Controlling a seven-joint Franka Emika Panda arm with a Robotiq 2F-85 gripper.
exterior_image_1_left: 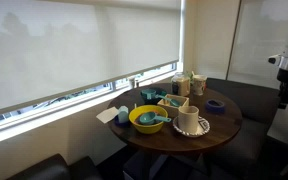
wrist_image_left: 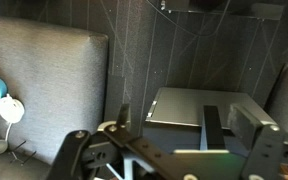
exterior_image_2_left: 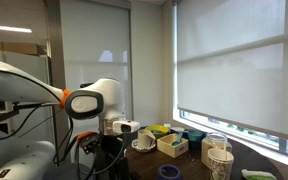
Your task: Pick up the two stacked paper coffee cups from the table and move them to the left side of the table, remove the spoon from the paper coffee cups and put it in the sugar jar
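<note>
On the surface (exterior_image_1_left: 224,124) I count one yellow bowl (exterior_image_1_left: 148,119), beside it one cream mug (exterior_image_1_left: 188,117) and one teal cup (exterior_image_1_left: 149,97).

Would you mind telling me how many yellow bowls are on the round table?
1. In an exterior view, the yellow bowl sits near the camera-side edge of the table, beside the cream handled mug. Another could be hidden behind the taller items.

my arm (exterior_image_2_left: 84,100) is folded at the elbow. wrist view: gripper (wrist_image_left: 171,152) faces almost straight down, fingers (wrist_image_left: 72,152) spread wide apart.
</note>
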